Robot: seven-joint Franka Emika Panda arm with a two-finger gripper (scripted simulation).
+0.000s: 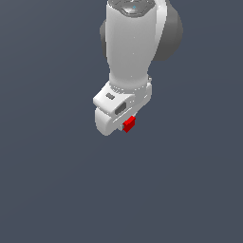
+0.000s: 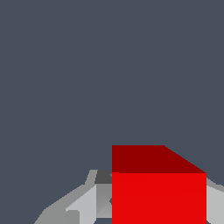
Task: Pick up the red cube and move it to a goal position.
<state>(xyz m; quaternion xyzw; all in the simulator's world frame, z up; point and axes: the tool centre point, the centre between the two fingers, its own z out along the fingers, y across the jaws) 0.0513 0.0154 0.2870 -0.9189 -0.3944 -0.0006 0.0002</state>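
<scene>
The cube (image 1: 128, 124) is held at the tip of the hand (image 1: 124, 124), gripped between grey fingers (image 2: 94, 199) in the wrist view. No goal marker is seen. The grip should be kept firm and the carry made smoothly.

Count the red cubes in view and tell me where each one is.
1. The red cube sits at the tip of the white gripper, between its fingers; the wrist view shows the same cube close up. The arm's body could hide others behind it.
</scene>
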